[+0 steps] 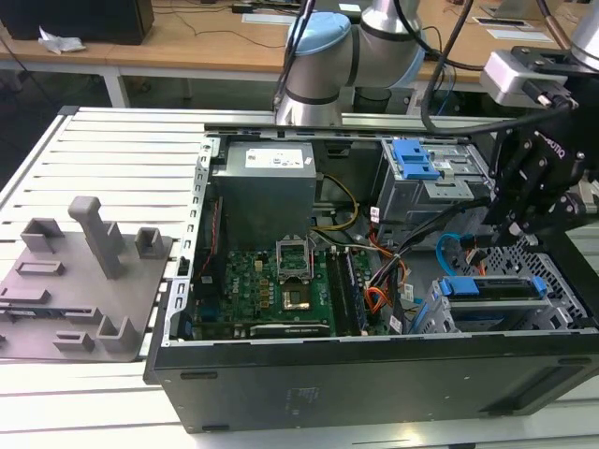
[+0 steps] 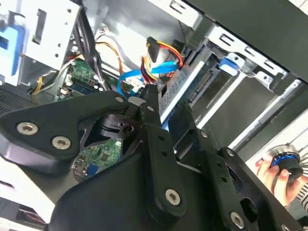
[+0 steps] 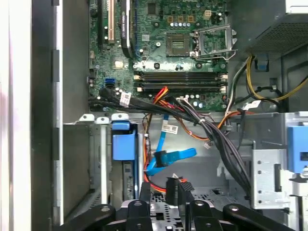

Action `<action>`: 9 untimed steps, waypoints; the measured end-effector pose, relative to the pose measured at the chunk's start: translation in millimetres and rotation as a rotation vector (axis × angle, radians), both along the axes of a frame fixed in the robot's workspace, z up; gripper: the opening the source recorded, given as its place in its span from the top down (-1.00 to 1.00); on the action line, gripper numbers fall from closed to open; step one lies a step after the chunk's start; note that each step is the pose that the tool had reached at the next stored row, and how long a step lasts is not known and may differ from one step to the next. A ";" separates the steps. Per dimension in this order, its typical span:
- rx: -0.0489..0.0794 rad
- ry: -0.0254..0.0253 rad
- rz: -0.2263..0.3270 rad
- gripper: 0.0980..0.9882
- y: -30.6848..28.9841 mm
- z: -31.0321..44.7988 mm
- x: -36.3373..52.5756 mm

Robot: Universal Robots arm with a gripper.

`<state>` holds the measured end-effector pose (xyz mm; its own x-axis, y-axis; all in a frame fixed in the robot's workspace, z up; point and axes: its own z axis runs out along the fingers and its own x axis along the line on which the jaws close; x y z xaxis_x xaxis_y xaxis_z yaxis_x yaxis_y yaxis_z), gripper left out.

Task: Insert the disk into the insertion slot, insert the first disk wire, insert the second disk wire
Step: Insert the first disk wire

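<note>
**Blue-framed disk looks seated; both wires not yet in**

Silver with a bright blue frame, the disk (image 1: 491, 287) lies inside the slot (image 1: 438, 323), the grey perforated metal cage at the front corner of the open computer case (image 1: 374, 374), on the exterior view's right. In the first wrist view the disk's blue frame (image 3: 121, 144) sits flush within the cage walls (image 3: 96, 163). So the first step appears done.

The wires look unfinished. A flat blue cable (image 3: 171, 158) curls loose just beside the disk, and its free plug hangs in open air, joined to nothing. In the second wrist view a black plug on red, yellow and orange wires (image 2: 153, 45) also hangs free near the cage. By this showing, two of the three steps are left.

The end effector (image 1: 524, 220) hovers over that corner of the case, close above the loose cables. Whether it is released, clenched or grasping a plug, I cannot tell.

Further out, the green circuit board (image 1: 271, 281) fills the middle of the case, and a grey moulded block (image 1: 84, 271) rests on the slatted surface (image 1: 122, 159). A person's hand (image 2: 274, 175) holds a small blue-ringed device beyond the case.
</note>
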<state>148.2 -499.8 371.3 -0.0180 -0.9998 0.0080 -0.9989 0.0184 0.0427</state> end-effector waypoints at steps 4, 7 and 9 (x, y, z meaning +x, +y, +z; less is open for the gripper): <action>0.000 0.0000 0.000 0.41 10.2 0.0 0.4; 0.000 0.0000 0.000 0.41 18.9 -0.1 0.8; 0.000 0.0000 0.000 0.41 22.4 0.0 1.0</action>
<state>149.2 -477.4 371.3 -0.0181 -0.9998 0.0082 -0.9989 0.0184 0.0426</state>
